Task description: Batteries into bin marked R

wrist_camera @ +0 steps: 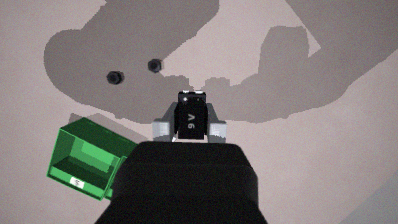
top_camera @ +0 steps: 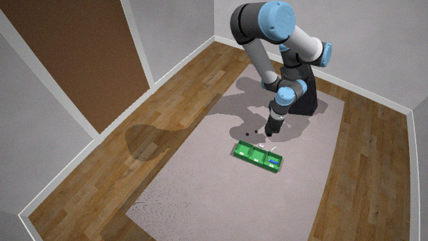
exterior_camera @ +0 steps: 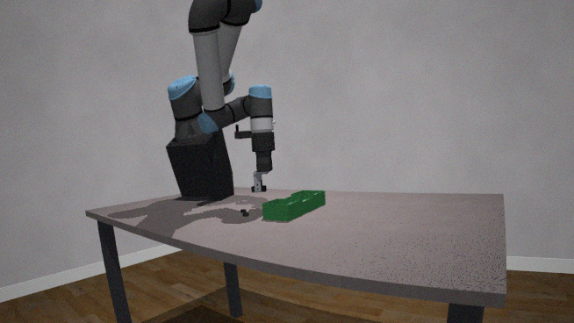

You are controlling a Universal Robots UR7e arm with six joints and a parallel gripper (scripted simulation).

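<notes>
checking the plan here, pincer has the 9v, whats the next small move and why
Probably carry it toward the far-end compartment of the green bin. The pincer is shut on the 9V battery, held above the table beside the bin, not over it. A blue item already lies in that end compartment; the R label itself is unreadable.

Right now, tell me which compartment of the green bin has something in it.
The end compartment farthest from the two black nuts: a blue thing lies in it; the other two show none.

Grey walls, brown panel, wooden floor, white skirting, grey-legged table.
</notes>
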